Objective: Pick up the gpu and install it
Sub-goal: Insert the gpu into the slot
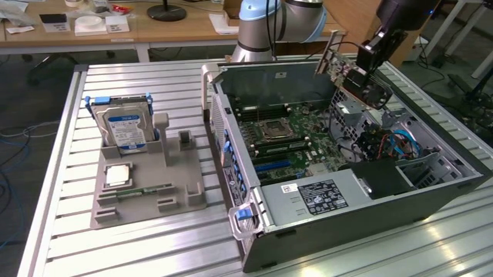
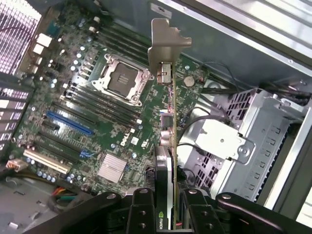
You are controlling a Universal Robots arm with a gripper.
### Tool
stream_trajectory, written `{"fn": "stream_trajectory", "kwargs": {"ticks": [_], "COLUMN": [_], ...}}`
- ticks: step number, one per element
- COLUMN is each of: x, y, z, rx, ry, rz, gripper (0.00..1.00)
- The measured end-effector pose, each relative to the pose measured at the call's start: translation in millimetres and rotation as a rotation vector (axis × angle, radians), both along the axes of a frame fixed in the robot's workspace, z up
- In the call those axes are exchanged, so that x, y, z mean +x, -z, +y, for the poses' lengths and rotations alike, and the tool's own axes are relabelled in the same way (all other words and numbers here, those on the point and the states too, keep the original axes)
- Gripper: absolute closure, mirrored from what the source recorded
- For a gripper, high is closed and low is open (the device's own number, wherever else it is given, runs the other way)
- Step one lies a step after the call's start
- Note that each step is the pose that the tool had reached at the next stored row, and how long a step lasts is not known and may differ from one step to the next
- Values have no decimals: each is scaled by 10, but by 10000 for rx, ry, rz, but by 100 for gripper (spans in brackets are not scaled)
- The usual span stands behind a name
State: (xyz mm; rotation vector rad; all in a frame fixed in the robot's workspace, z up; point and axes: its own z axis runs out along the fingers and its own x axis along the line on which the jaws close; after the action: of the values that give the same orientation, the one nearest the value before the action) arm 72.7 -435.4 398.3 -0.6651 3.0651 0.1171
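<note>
A dark grey open computer case (image 1: pixel 431 196) lies on the ribbed aluminium table (image 1: pixel 115 248), its green motherboard (image 1: pixel 297 130) and empty silver processor socket (image 2: pixel 122 78) exposed. A silver perforated drive cage (image 2: pixel 253 126) and loose black cables crowd the space beside the board. At the exterior view's left, a grey plastic tray (image 1: pixel 146 190) carries a silver hard drive with a blue-white label (image 1: pixel 127 128). In the upper right of the exterior view, the arm slants down, and the black gripper (image 1: pixel 366 62) is clenched on the thin black gpu (image 1: pixel 347 72), tilted above the case.
</note>
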Motion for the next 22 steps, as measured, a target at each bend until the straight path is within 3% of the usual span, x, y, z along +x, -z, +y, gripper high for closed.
{"fn": "stream_trajectory", "kwargs": {"ticks": [10,19,20,22], "x": [0,0,0,0], "y": [2,10,14,18], "z": [0,2,2,2], "rx": [0,0,-1,0], "ry": [-1011,-2249,-2668,-2915], "rz": [0,0,0,0], "gripper": [73,73,73,73]}}
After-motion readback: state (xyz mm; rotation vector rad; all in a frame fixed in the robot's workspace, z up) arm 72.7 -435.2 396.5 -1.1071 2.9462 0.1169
